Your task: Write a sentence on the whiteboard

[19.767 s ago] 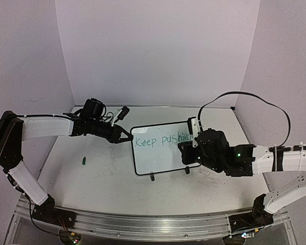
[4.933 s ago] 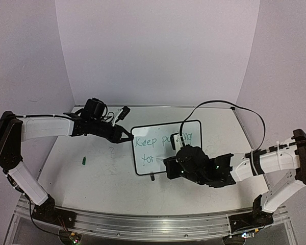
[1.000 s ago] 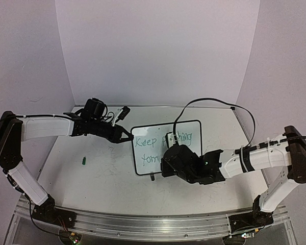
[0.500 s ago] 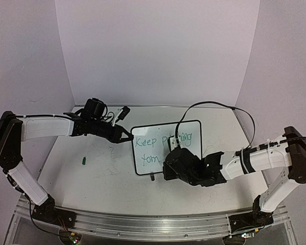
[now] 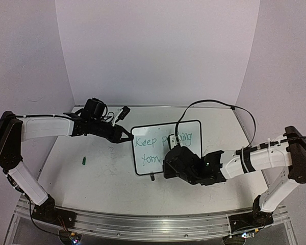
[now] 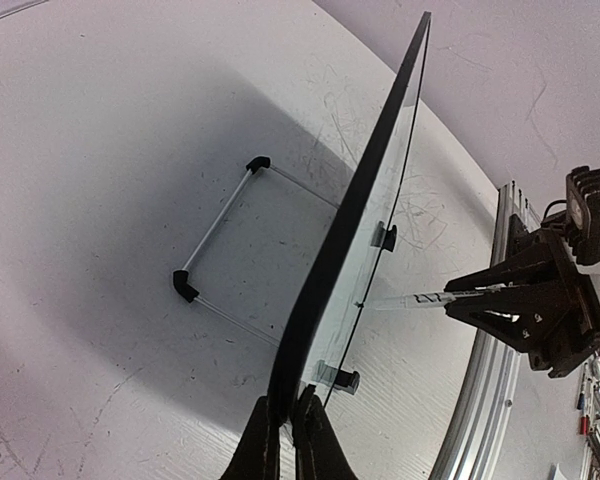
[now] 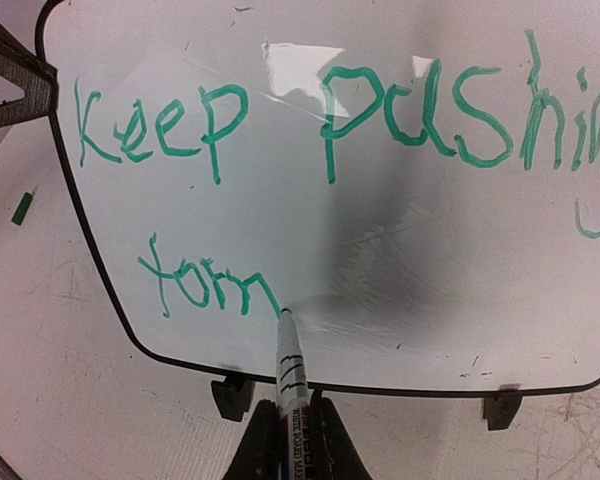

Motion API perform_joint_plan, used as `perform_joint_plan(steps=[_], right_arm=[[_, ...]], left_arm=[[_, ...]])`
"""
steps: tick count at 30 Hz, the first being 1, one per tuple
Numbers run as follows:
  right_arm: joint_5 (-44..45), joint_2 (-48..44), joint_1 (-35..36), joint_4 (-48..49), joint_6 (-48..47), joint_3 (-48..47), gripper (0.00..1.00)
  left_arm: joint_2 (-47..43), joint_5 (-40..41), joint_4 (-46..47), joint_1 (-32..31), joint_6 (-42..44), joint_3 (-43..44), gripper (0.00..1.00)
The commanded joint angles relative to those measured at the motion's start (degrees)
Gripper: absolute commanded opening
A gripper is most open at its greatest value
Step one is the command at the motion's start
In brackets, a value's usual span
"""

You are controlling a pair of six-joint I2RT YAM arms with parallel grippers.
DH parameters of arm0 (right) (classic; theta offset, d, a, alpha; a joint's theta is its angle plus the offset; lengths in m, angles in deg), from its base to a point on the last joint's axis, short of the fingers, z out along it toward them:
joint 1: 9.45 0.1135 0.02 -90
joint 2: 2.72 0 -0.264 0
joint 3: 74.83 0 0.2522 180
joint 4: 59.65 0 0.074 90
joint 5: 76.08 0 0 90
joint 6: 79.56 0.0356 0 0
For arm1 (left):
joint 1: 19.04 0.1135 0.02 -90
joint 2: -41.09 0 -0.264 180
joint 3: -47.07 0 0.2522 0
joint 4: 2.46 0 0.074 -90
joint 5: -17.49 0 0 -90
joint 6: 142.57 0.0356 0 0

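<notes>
Pinching the left rim of the whiteboard point(image 5: 155, 149) in the left jaws, clenched on its thin black edge, and bracing it upright on its small feet point(image 7: 232, 395) toward the far middle of the tabletop point(image 5: 92, 184). Grasping a marker point(image 7: 290, 370) in the right jaws, closed round the barrel, with the barrel pointing away from the jaws at the board face and the tip touching the white surface low down. Reading the sentence point(image 7: 330, 140) so far as "Keep pushing" on the upper line and a rough "forw" below, so judging the task well past half, with "ard" left to write. Turning on one relation: tip set just right of the last green stroke, bare board running off to the right along the lower line, long axis of the board lying left to right across the right wrist view. Calling, then, for a rightward drag by the right arm point(image 5: 250, 161), the only one placed to write. Minding the lower rim, close beneath the tip. Seeing no containers, only a small green piece point(image 5: 84, 161), likely the cap, lying on the tabletop well apart to the left.
</notes>
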Motion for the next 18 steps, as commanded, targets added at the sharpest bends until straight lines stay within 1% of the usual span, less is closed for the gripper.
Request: perform_joint_plan(steps=[1,12,15,18], right_arm=[[4.74,-1.76,-2.01,-0.47,-0.73,-1.84,0.00],[5.09,-3.15,-2.94,-0.48,-2.08,-1.77,0.00],[3.34,-3.69,-2.93,-0.27,-2.74,-1.44,0.00],[0.52,-5.98,-2.90,1.47,-3.59,1.06,0.00]], left_arm=[[-1.13,2.51,-0.65,-0.08,1.54,1.96,0.00],[-0.84,2.49,-0.62,-0.13,1.54,2.01,0.00],[-0.78,2.36,-0.67,-0.06,1.54,1.98,0.00],[-0.79,2.46,-0.61,-0.09,1.54,1.98,0.00]])
